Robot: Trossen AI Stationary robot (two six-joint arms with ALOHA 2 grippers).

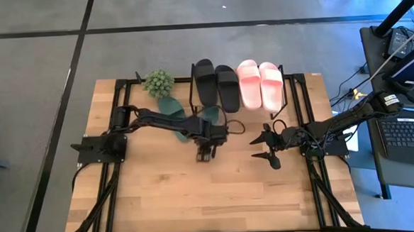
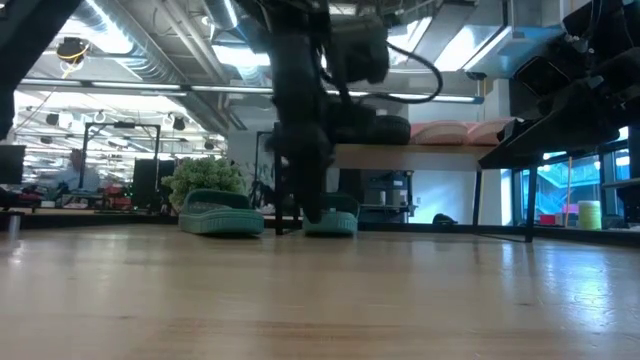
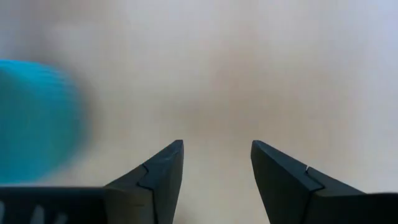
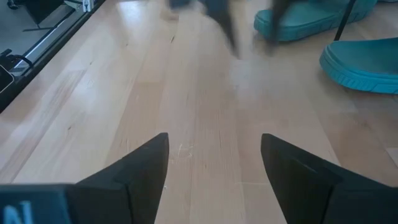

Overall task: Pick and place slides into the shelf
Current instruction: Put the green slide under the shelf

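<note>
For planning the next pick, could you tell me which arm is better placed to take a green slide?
Probably the left: its open tool hangs just beside the green slides, while the right tool, also open, waits farther off near the table's right side.

We see two dark, near-black arms built of jointed segments, each on a black base plate. Black cables loop along the links. The left gripper (image 1: pixel 205 153) and right gripper (image 1: pixel 267 148) end in matte dark jaws, wedge-shaped with a small stepped notch. A small white label marks the right arm's upper link.
</note>
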